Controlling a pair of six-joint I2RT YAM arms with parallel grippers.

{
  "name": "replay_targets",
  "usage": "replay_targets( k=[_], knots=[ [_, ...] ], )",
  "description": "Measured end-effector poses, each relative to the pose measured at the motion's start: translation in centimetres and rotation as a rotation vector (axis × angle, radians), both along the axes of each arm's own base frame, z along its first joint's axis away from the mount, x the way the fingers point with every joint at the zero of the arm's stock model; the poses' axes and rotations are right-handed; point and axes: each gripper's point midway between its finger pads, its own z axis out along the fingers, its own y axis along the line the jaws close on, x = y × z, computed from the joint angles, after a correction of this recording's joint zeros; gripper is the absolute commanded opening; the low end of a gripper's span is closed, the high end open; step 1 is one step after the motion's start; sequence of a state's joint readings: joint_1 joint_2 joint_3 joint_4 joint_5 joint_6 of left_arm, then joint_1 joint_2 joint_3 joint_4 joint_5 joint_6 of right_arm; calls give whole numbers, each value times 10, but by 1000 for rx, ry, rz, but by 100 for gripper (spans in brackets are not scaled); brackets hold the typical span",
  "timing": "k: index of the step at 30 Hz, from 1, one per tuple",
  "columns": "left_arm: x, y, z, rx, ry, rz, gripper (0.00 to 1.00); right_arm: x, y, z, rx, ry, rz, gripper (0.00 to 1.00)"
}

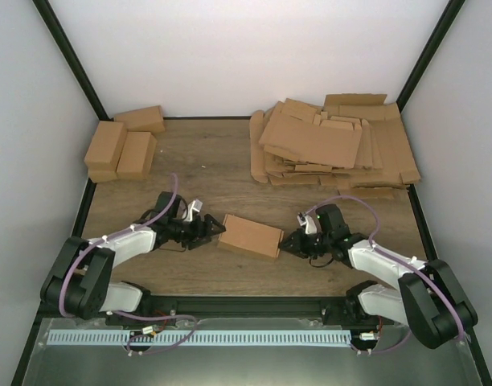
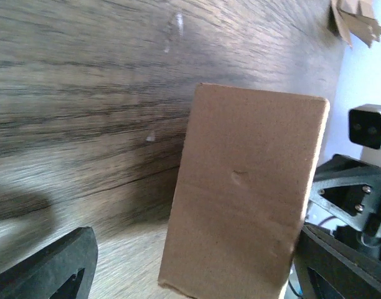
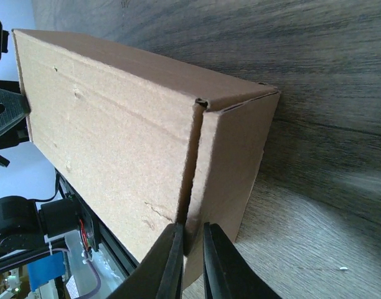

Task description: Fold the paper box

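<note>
A closed brown paper box (image 1: 250,235) lies on the wooden table between my two arms. My left gripper (image 1: 216,229) is at the box's left end. In the left wrist view the box (image 2: 246,193) fills the middle and my gripper (image 2: 197,274) is open, its fingers (image 2: 53,268) standing wide on either side of the box end without touching it. My right gripper (image 1: 288,244) is at the box's right end. In the right wrist view the gripper (image 3: 190,249) is shut on the edge of the end flap (image 3: 231,168) of the box (image 3: 109,149).
A pile of flat cardboard blanks (image 1: 334,145) lies at the back right. Several folded boxes (image 1: 121,149) stand at the back left. Black frame posts and white walls close in the table on the sides and at the back.
</note>
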State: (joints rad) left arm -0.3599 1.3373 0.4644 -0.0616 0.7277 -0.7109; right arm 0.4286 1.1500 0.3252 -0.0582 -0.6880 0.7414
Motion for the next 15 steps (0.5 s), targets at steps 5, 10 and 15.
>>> replay_targets(
  k=[5, 10, 15],
  knots=[
    [-2, -12, 3, -53, 4, -52, 85, 0, -1, 0, -3, -4, 1, 10],
    [1, -24, 10, -86, -8, -92, 66, 0, -1, 0, -8, -9, 5, 10],
    [0, -29, 8, -100, 7, -117, 62, 0, -2, 0, -13, -11, 7, 10]
  ],
)
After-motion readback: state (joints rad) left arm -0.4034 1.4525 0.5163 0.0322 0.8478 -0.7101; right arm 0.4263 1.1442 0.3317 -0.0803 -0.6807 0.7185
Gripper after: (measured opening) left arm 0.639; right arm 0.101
